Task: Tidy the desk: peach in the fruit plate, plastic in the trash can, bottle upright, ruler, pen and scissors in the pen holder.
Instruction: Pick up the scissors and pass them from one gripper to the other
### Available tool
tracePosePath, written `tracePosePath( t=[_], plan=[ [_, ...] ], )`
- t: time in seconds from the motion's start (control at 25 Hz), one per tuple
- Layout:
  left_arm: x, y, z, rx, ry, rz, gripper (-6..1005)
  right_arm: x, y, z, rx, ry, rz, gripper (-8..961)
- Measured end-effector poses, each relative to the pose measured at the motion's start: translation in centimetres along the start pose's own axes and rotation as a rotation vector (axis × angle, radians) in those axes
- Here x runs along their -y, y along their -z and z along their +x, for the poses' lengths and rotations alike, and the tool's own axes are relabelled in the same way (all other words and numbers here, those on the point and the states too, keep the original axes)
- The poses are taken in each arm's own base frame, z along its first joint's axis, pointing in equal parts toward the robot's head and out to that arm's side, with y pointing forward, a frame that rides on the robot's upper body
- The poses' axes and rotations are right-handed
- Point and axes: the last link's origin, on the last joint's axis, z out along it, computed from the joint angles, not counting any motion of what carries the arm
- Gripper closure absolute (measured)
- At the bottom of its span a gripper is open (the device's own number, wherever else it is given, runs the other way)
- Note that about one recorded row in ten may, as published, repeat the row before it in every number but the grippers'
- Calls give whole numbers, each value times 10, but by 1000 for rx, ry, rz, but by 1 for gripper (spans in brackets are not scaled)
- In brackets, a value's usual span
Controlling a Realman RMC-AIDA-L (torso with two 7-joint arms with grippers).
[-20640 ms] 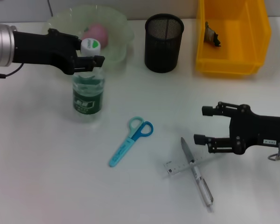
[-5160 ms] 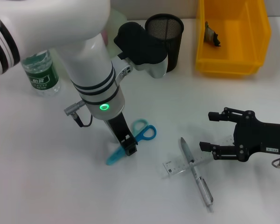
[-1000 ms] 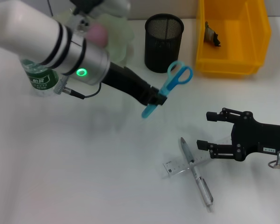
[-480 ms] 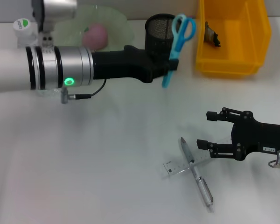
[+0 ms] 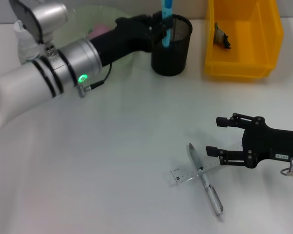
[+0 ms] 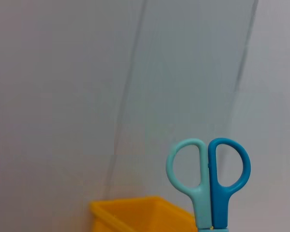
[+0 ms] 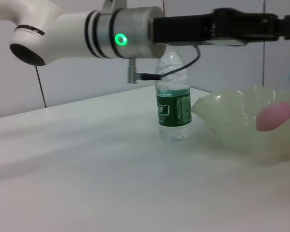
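- White counter, matte, evenly lit, soft shadows only.
- Plain pale grey wall behind the counter.
- Wall shows 2 thin slanting dark lines in the left wrist view.

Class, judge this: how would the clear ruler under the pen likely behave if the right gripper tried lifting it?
The ruler lies flat and thin, so probably hard to pinch. The pen crosses it, likely rolling off. The right gripper hangs open beside it.
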Motion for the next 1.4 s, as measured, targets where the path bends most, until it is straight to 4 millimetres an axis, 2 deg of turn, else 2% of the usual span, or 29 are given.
tracePosePath(
  t=[0.16,0.4,0.88,1.4],
  plan=[
    [-4,-21,5,-2,-57,61,773,-1,0,0,3,0,-5,128],
    [-6,-39,11,10,-142,121,773,-2,-1,-1,3,2,-14,128],
    [-3,-47,18,11,-141,151,772,-1,-7,-5,9,9,-33,128],
    [-4,-47,17,7,-137,151,772,0,-14,-8,15,11,-44,129]
  ],
)
